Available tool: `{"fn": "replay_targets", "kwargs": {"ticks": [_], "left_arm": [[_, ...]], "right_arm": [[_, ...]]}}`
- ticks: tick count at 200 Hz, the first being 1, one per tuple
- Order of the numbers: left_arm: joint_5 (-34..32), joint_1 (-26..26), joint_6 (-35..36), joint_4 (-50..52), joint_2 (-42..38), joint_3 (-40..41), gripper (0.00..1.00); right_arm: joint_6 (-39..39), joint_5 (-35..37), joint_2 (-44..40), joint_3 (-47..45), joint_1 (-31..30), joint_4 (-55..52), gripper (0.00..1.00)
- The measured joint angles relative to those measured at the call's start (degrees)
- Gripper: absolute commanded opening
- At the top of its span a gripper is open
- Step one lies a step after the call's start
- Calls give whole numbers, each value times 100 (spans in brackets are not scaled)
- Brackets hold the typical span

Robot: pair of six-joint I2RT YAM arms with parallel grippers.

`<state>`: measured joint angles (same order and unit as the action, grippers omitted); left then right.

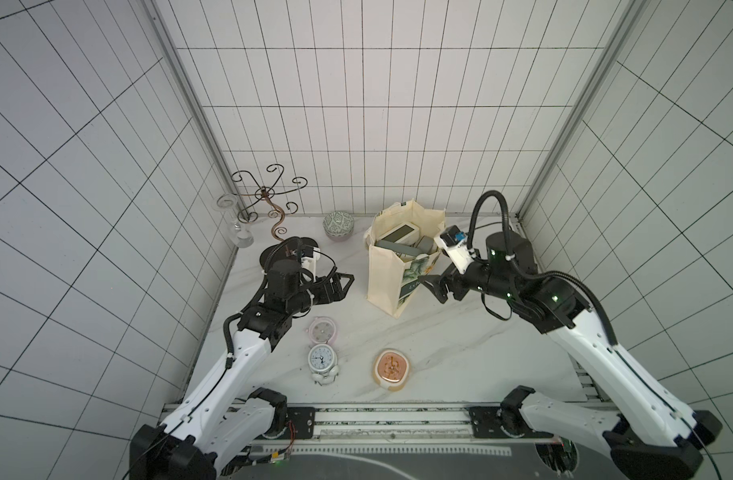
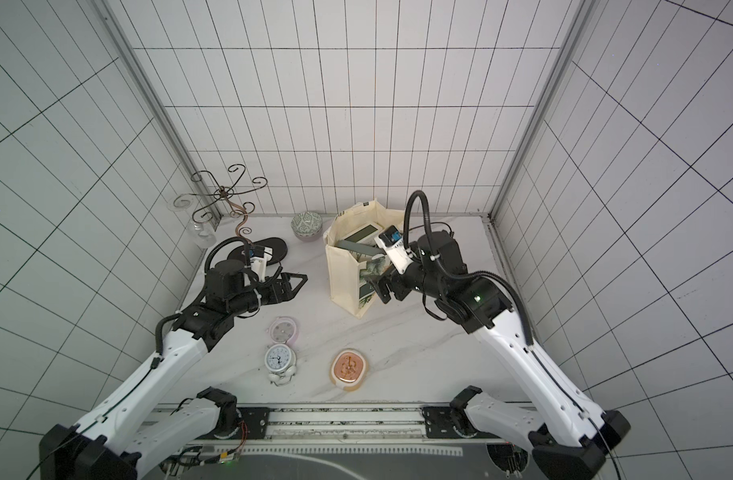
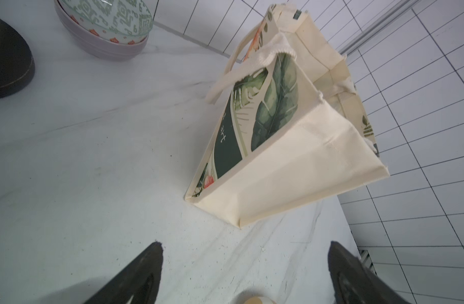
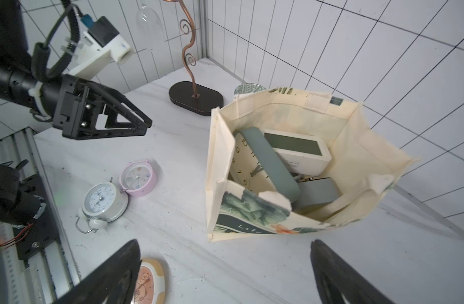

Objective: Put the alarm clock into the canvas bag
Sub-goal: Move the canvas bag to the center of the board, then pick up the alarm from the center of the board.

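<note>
Alarm clock [image 1: 322,331] in pink sits 6 o'clock off my left hand [image 1: 347,286], far from right hand [image 1: 429,289]; both gape empty.

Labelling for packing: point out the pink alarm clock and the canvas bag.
Pink round alarm clock [image 4: 138,175]: right wrist view, on its dial.
Cream leaf-print canvas bag [image 3: 291,173]: left wrist view, plain side panel.

White tiled walls [image 1: 356,124] enclose a marble tabletop [image 1: 460,353].

Canvas bag [image 3: 291,179] of matt, coarse cream cloth, edges frayed; table [image 3: 94,158] smooth, marbled, faintly glossy; bowl [image 3: 104,26] glazed, shiny; stand [image 4: 207,102] coppery metal
</note>
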<state>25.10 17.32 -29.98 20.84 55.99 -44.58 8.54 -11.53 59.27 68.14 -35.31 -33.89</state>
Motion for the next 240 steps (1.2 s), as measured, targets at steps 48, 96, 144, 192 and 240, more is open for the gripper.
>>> {"fn": "replay_targets", "kwargs": {"ticks": [48, 96, 144, 192, 240], "left_arm": [[680, 68, 221, 911, 262, 0, 94], [935, 647, 376, 1346, 568, 81, 93], [1211, 863, 651, 1674, 1049, 83, 89], [1412, 1484, 463, 1480, 1241, 562, 88], [1502, 1683, -81, 780, 1239, 1185, 87]], "right_arm": [[-844, -839, -131, -1823, -70, 376, 86], [-2634, -1447, 94, -2367, -111, 896, 80], [-5095, -2479, -328, -4074, -111, 1825, 74], [-6800, -2896, -680, -4996, -111, 3060, 73], [-7923, -3069, -446, -5834, -122, 4339, 68]]}}
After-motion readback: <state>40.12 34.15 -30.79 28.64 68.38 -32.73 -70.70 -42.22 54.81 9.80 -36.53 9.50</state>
